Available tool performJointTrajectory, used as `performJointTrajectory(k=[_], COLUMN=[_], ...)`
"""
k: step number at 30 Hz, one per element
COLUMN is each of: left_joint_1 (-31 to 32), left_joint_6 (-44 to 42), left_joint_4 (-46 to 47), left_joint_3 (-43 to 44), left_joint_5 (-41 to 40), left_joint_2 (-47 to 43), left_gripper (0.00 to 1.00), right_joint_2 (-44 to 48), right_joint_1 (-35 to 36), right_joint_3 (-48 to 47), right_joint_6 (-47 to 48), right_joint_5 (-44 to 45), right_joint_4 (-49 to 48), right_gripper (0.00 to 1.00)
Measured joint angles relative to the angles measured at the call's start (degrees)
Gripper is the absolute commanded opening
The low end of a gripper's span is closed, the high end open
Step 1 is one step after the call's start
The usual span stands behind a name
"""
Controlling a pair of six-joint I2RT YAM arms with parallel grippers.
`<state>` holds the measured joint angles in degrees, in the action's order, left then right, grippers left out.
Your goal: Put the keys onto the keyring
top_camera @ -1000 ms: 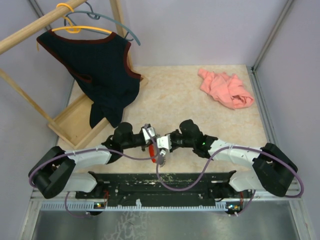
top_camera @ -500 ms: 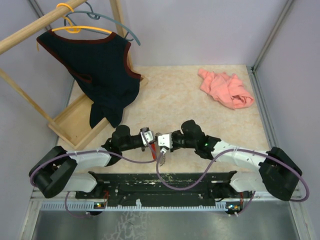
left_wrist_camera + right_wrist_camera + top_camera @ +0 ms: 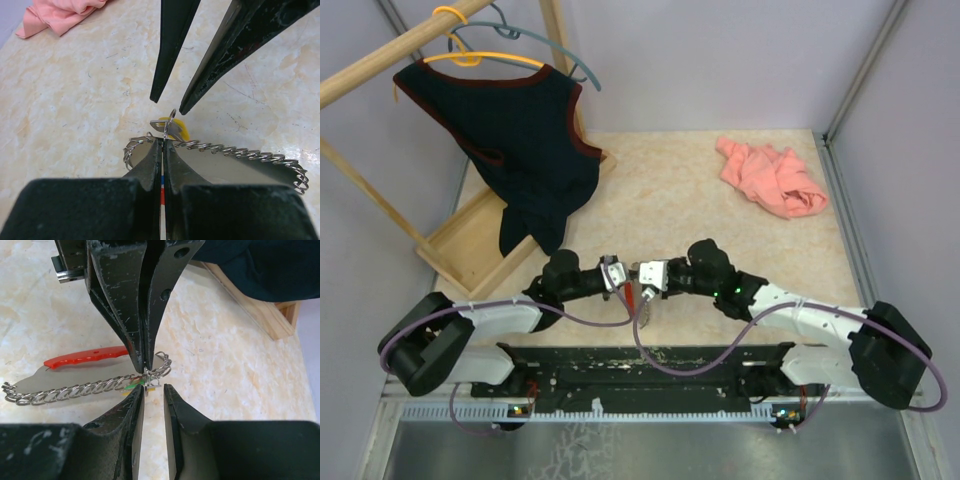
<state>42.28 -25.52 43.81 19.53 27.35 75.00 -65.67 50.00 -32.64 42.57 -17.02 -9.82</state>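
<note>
Newly parted, my right claw (image 3: 153,389) holds nothing; left claw (image 3: 162,141) (clamped tight) pinches one keyring (image 3: 75,390); one pink cloth (image 3: 770,178) beyond.

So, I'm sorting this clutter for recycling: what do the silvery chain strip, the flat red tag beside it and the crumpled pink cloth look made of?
The silvery chain strip is likely metal, shiny: its linked loops glint. The flat red tag is probably plastic: smooth, glossy, evenly coloured. The crumpled pink cloth looks like soft matte fabric, lying in loose folds.
</note>
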Motion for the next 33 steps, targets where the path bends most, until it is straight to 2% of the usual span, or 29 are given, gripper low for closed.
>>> performJointTrajectory(k=[7,10,13,14,25,33], left_joint_1=[0.0,0.0,0.0,0.0,0.0,0.0], left_joint_6=[0.0,0.0,0.0,0.0,3.2,9.8], left_joint_4=[0.0,0.0,0.0,0.0,-0.8,1.0], left_joint_3=[0.0,0.0,0.0,0.0,0.0,0.0], left_joint_5=[0.3,0.4,0.5,0.5,0.3,-1.9], left_joint_2=[0.0,0.0,0.0,0.0,0.0,-0.3], left_gripper=[0.0,0.0,0.0,0.0,0.0,0.0], right_joint_2=[-1.9,-2.8,-3.5,-3.7,-4.1,-4.2], right_joint_1=[0.0,0.0,0.0,0.0,-0.2,-0.1], right_joint_3=[0.0,0.0,0.0,0.0,0.0,0.0], right_joint_6=[-0.2,-0.2,-0.2,-0.2,1.3,3.3], right_joint_5=[-0.7,-0.9,-1.0,-1.0,-0.1,0.9], right_joint_4=[0.6,1.0,1.1,1.2,1.1,-0.3], right_gripper=[0.19,0.13,0.01,0.0,0.0,0.0])
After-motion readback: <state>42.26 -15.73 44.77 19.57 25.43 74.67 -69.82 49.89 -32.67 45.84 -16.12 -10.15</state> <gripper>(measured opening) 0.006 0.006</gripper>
